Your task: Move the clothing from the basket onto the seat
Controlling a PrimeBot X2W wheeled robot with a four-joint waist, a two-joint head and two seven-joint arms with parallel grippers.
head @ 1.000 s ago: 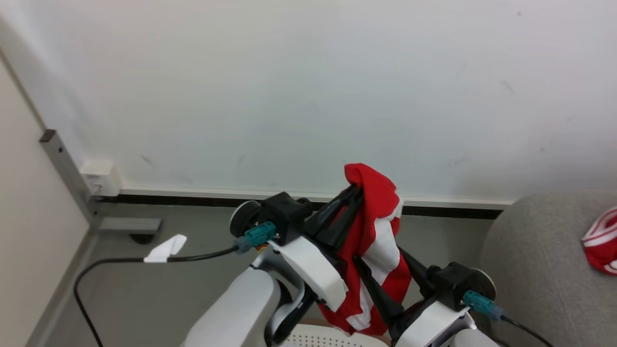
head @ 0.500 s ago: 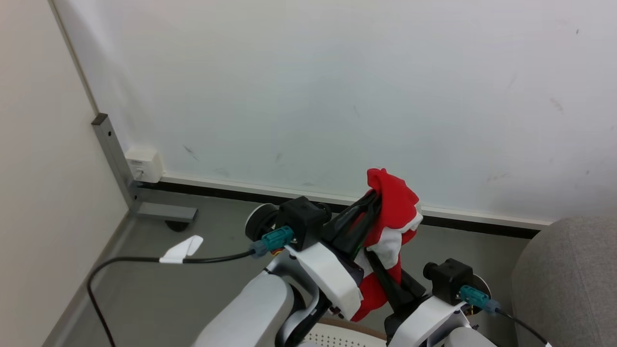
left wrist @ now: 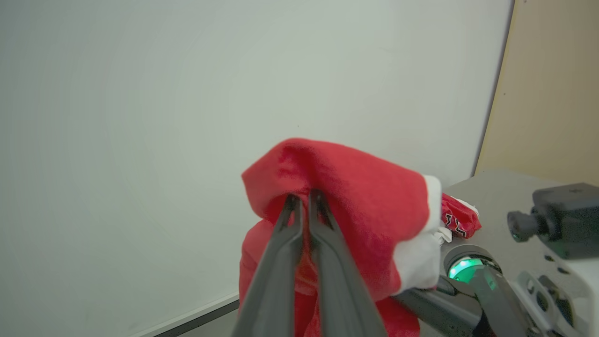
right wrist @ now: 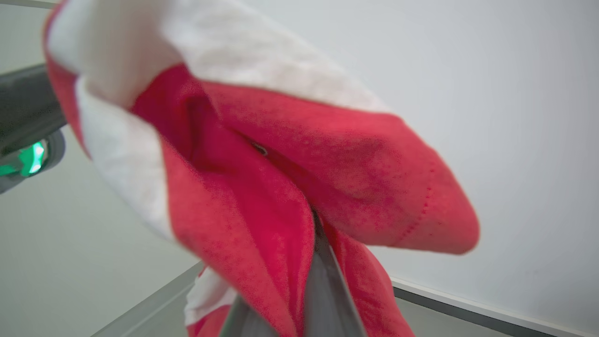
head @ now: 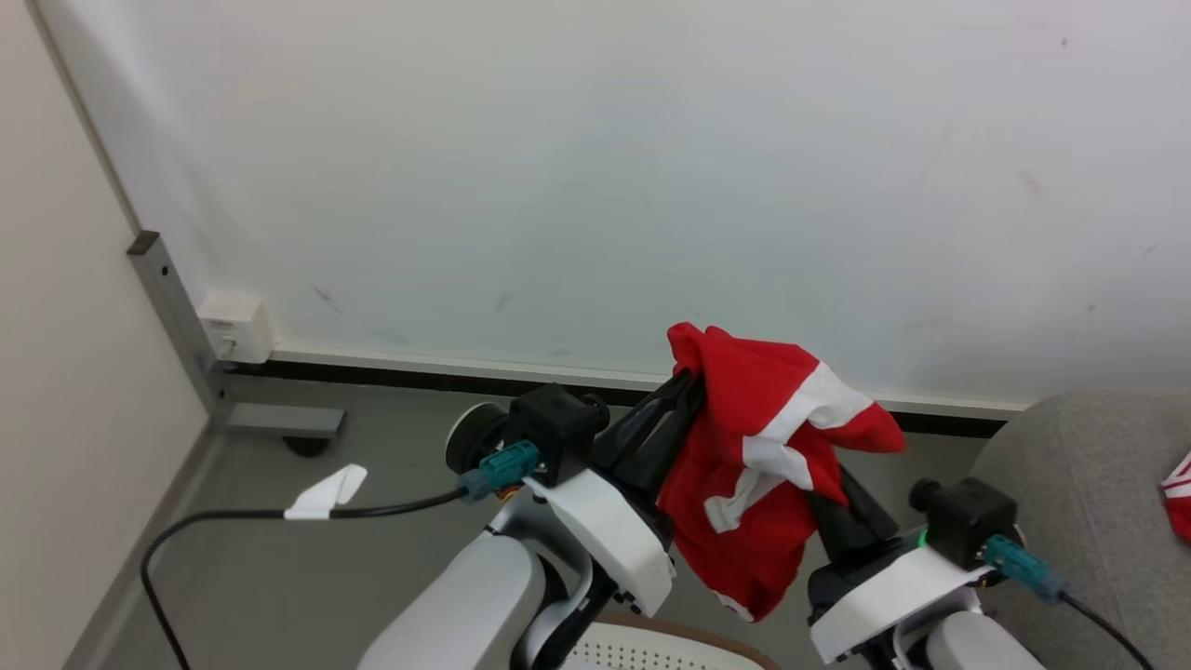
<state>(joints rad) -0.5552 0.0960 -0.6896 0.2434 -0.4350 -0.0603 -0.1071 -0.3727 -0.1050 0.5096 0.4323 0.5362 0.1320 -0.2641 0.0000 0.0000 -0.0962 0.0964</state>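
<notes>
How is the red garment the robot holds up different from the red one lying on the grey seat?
The held garment hangs in the air, pinched by the left gripper; the seat garment lies on the seat. The held garment drapes in loose folds in full view; the seat garment is cut off by the head view's edge. Both are red with white stripes.

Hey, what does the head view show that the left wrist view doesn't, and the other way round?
Head view, not the left wrist: the basket rim, a black cable and a wall socket. Left wrist, not the head: lettering on the second garment, lying on the seat. Both: the held garment, the left gripper shut on it, and the seat.
</notes>
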